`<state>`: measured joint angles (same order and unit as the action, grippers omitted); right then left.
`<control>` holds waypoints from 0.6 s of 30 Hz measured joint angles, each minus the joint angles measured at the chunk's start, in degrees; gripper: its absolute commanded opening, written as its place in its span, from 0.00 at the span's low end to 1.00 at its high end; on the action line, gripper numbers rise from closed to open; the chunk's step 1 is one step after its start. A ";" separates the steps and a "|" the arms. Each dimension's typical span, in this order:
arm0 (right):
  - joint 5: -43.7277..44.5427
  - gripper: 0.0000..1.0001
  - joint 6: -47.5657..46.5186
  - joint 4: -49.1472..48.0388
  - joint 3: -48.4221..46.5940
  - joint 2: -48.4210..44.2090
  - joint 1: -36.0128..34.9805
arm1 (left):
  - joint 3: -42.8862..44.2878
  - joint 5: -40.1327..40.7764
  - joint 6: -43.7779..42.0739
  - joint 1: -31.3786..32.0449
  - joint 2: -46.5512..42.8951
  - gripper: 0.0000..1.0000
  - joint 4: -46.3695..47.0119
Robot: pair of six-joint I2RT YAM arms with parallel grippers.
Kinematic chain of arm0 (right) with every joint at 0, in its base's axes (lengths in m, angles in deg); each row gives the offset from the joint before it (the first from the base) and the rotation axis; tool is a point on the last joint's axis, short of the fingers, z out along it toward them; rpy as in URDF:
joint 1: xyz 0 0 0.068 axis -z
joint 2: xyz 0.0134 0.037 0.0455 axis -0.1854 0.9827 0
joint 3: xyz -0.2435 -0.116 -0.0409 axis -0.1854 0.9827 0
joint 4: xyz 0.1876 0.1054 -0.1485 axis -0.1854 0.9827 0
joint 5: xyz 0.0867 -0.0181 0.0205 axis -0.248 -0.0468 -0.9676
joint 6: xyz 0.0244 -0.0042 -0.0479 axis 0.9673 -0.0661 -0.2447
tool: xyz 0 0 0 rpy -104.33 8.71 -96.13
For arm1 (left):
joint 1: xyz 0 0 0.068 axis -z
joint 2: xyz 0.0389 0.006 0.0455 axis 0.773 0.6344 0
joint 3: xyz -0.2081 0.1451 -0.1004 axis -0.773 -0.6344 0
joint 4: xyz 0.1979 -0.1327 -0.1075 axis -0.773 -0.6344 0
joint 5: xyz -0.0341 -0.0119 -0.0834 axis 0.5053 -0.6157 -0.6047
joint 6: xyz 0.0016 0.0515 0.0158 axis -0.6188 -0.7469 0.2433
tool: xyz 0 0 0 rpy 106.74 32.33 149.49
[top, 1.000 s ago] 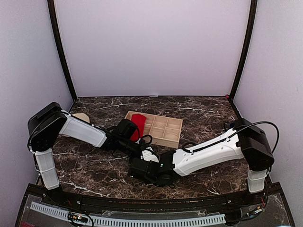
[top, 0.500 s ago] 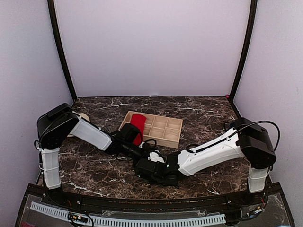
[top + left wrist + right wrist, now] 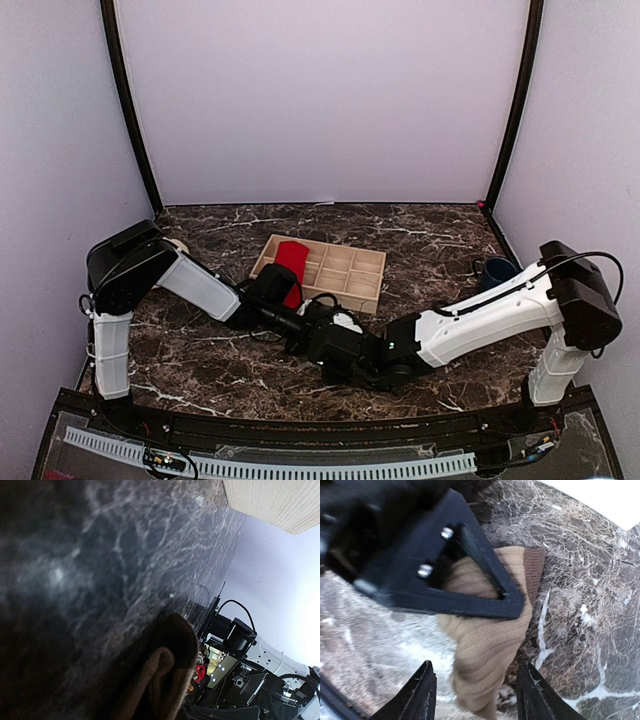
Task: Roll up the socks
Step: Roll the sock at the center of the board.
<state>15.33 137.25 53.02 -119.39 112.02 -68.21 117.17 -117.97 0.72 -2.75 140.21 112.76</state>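
Tray (image 3: 352, 272) holds red sock (image 3: 293, 255) in its left-end compartment.

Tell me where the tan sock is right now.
Right wrist view: the tan sock lies on the marble table, front-centre, under the left claw, just ahead of the open right claw.

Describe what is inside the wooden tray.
A red sock lies in the left end of the wooden tray. The left arm covers the tray's near-left corner, so anything there is hidden.
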 measured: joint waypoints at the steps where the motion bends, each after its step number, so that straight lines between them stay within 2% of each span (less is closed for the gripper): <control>1: -0.28 0.53 0.24 -0.63 0.55 -0.94 0.00 | 0.00 -0.15 -0.09 -0.02 0.17 0.00 0.46; 12: -4.20 0.55 4.42 -9.94 9.70 -8.52 1.46 | -0.11 -1.70 -0.94 -0.42 1.77 0.00 4.13; 18: -6.95 0.56 5.84 -14.38 13.09 -9.14 4.46 | -1.14 -2.47 -1.01 -0.74 2.27 0.00 7.50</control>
<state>8.38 143.08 38.64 -106.30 102.88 -63.75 116.03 -120.44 -0.28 -3.49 142.48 120.25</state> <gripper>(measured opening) 0.554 0.068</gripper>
